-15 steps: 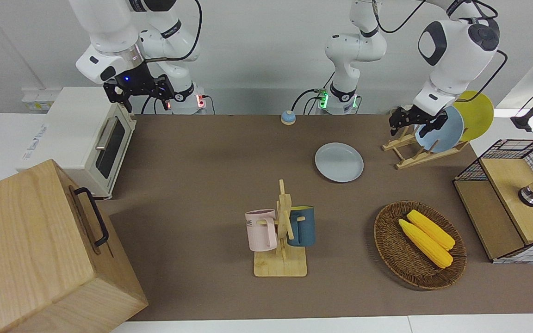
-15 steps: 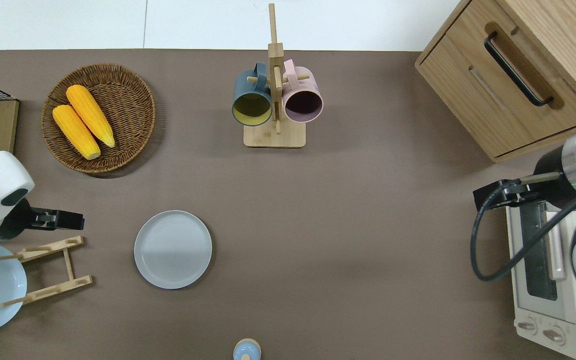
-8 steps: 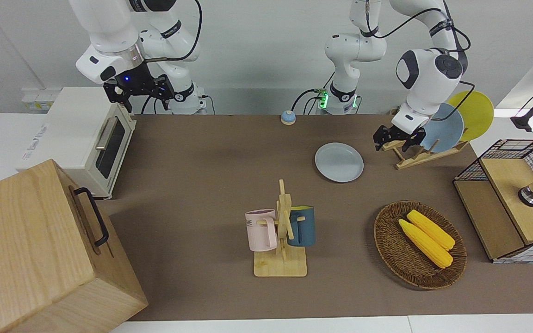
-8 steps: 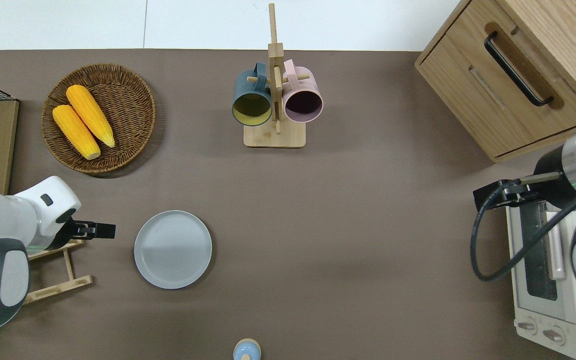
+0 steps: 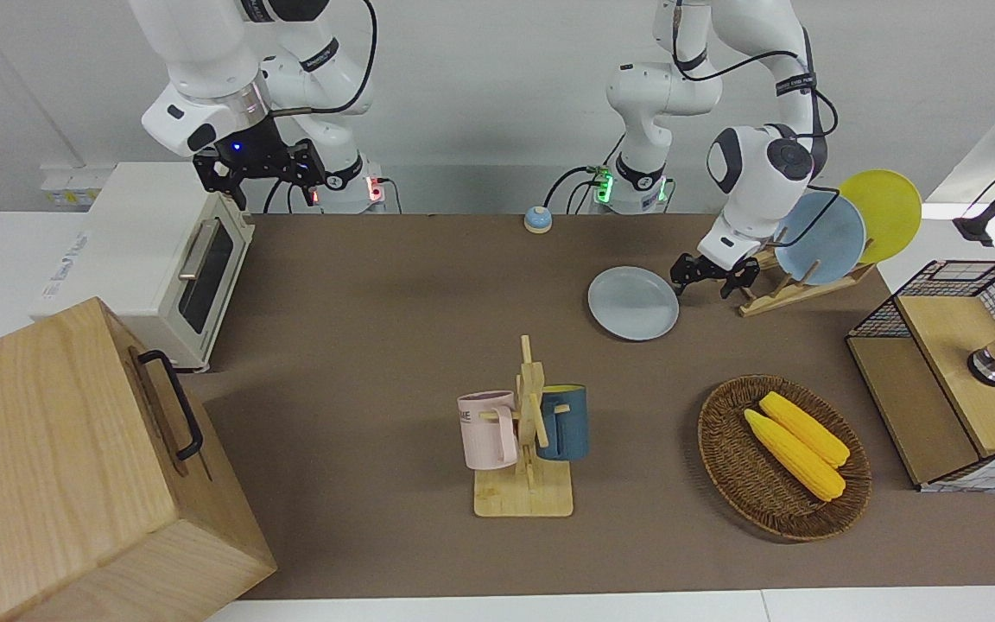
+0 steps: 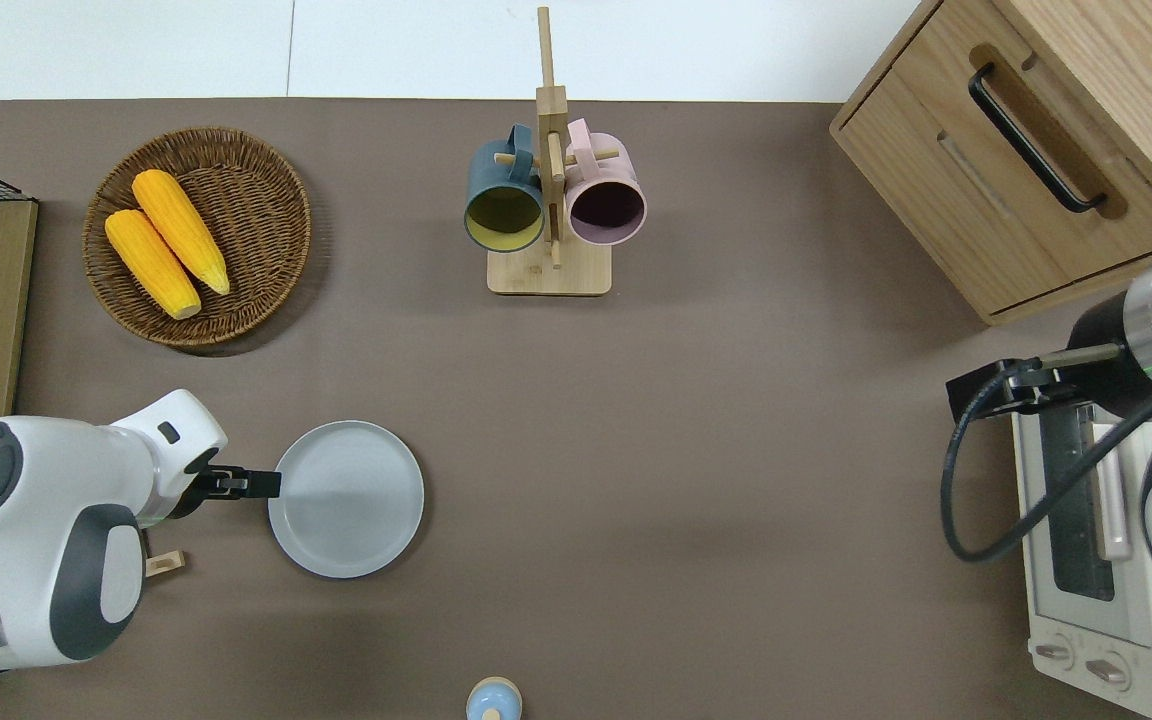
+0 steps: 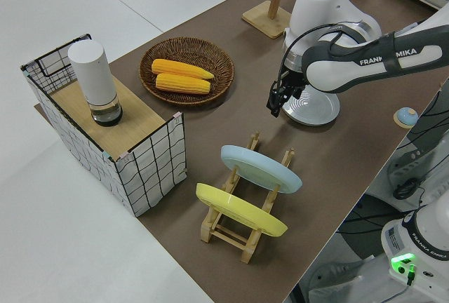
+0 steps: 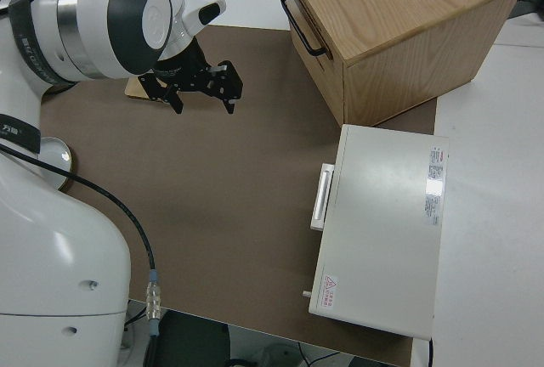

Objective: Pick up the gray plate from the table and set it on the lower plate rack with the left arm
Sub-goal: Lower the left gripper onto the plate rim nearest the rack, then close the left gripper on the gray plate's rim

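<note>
At the rim of the gray plate, lying flat on the table beside the lower plate rack, the left gripper hovers, fingers spread wide; stiff, smooth, probably slippery, best pinched by its rim.

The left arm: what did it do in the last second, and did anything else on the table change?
The left arm's hand moved from over the plate rack toward the right arm's end, and now sits at the gray plate's rim. It has not taken hold of the plate. The plate, the rack's blue and yellow plates, and the parked right arm are unchanged.
</note>
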You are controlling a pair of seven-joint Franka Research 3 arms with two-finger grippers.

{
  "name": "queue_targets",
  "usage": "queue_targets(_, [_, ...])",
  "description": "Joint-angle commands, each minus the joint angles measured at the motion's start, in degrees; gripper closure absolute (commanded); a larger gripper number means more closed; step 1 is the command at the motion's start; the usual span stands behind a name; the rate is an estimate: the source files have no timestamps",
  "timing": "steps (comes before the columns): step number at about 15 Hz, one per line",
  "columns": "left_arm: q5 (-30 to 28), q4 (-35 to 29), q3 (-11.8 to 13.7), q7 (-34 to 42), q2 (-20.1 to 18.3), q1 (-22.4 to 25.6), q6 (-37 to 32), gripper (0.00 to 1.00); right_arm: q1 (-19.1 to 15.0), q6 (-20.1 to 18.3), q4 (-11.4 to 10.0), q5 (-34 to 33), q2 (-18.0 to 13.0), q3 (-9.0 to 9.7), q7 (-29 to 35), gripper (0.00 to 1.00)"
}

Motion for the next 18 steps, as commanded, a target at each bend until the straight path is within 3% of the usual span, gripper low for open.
queue_targets(1, [-1.1,-0.9,0.5,-0.4,2.7,-1.8,3.6,0.01,-1.3,-0.6,0.4,-0.4,-0.2,1.21,0.7,0.017])
queue_targets(7, [-1.0,-0.9,0.5,0.1,5.0,-2.2,4.2,0.02,-1.3,-0.6,0.3,-0.4,-0.1,1.21,0.7,0.017])
queue_targets(9, [-1.0,-0.9,0.5,0.1,5.3,-2.2,4.2,0.24,-1.3,-0.6,0.4,-0.4,-0.1,1.21,0.7,0.017])
queue_targets(11, [-1.1,-0.9,0.4,0.0,5.3,-2.2,4.2,0.58,-1.3,-0.6,0.4,-0.4,-0.1,1.21,0.7,0.017])
queue_targets(13, [-1.1,-0.9,0.3,0.0,5.3,-2.2,4.1,0.79,-1.3,-0.6,0.3,-0.4,-0.1,1.13,0.7,0.017])
queue_targets(16, [-1.0,-0.9,0.3,0.1,5.5,-2.2,4.1,1.00,-1.3,-0.6,0.4,-0.4,-0.1,1.21,0.7,0.017])
queue_targets(18, [-1.1,-0.7,0.3,0.1,5.5,-2.2,3.7,1.00,-1.3,-0.6,0.4,-0.4,-0.1,1.21,0.7,0.017])
